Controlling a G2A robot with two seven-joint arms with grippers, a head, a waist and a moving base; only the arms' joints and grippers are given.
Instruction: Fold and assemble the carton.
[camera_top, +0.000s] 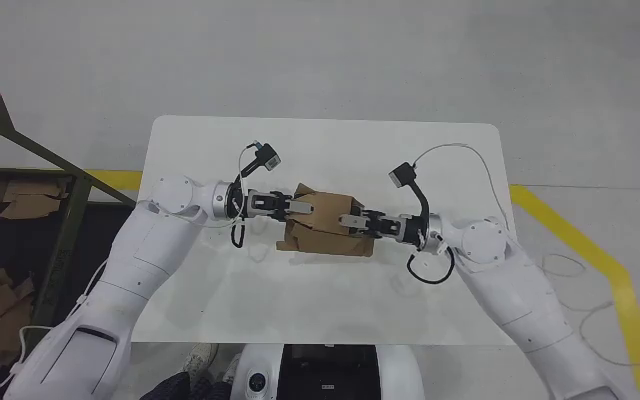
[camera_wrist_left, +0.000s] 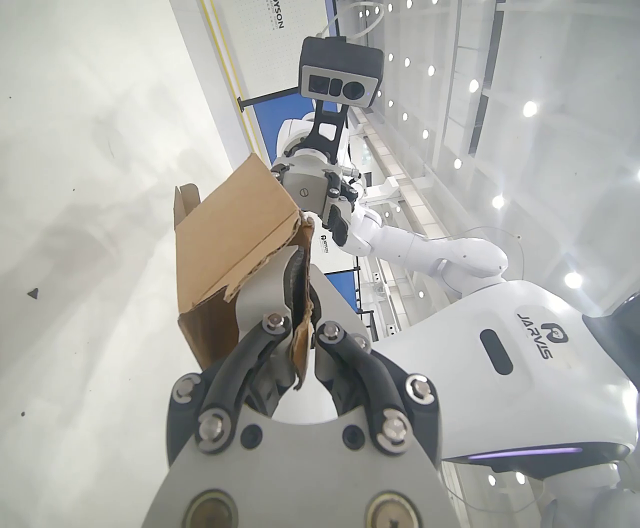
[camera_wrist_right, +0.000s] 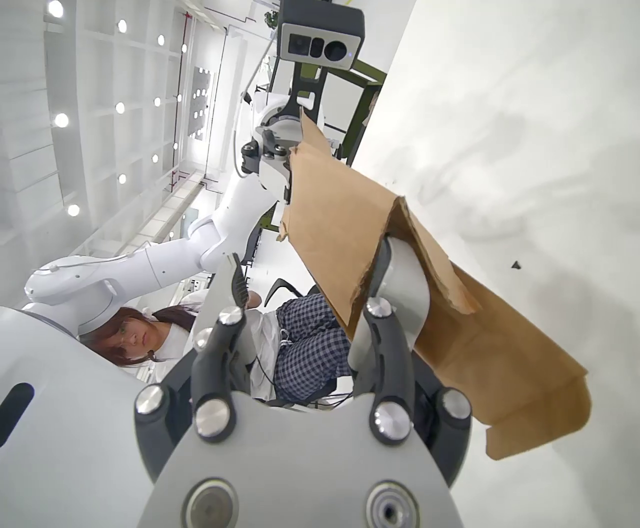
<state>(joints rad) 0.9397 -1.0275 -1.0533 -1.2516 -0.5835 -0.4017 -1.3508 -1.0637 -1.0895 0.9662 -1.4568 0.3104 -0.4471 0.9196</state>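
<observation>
The brown carton (camera_top: 325, 228), partly folded, is at the middle of the white bench (camera_top: 200, 150), between the two arms. The left claw (camera_wrist_left: 299, 280) is pinched tight on a ragged edge at one end. At the other end the right claw (camera_wrist_right: 312, 255) gapes wide, with one finger (camera_wrist_right: 400, 285) tucked inside the carton and the other outside it.

Brown cardboard carton (camera_top: 325, 225), half formed, at the middle of the desk (camera_top: 330, 310), flaps loose, edges ragged. Left tool (camera_wrist_left: 299, 280) pinches one end; a finger of the right tool (camera_top: 351, 221) sits inside the other.
</observation>
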